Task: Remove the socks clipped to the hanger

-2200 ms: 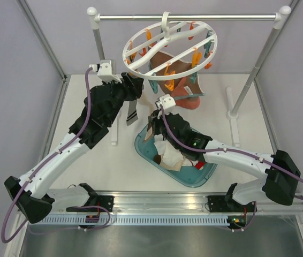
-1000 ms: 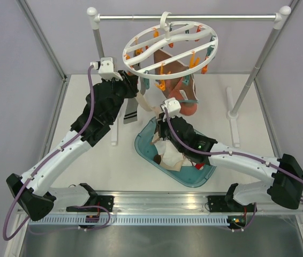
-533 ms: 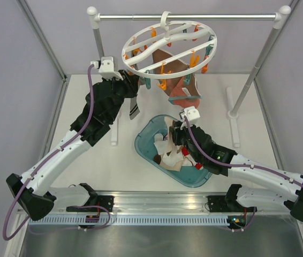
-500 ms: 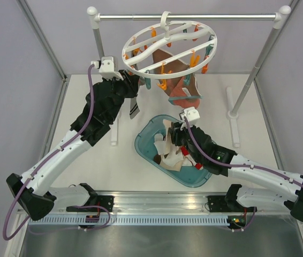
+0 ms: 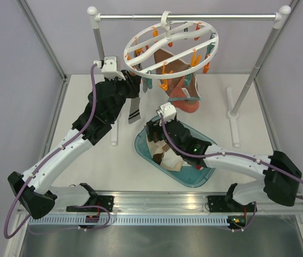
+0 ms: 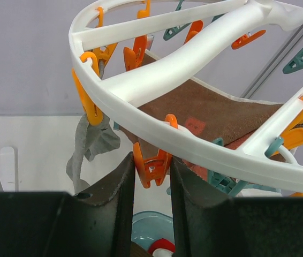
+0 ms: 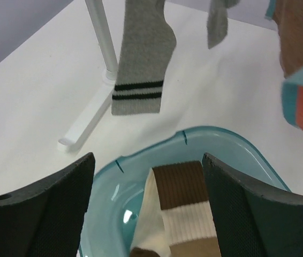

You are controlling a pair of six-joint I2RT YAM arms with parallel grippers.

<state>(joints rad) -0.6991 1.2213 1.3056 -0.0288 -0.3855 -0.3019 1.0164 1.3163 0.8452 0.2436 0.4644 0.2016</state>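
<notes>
Left tool [image 6: 152,162] pinches an orange clip [image 6: 154,167] on the hanger [image 6: 157,80]; below, a limp, light-looking sock [image 7: 141,53] dangles, probably best grasped mid-leg. Right tool [image 7: 147,160] spread, empty.

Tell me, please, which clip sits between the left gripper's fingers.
The orange clip under the hanger's near rim, pinched by the left gripper; some other clips still hold socks.

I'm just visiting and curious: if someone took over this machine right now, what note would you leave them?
Left gripper: shut on an orange clip of the hanger.
Right gripper: open, empty, above the teal basin.
Done: socks lie in the basin, a brown-and-cream one on top.
Left: a grey striped sock hangs clipped; another grey piece hangs beside it.
</notes>
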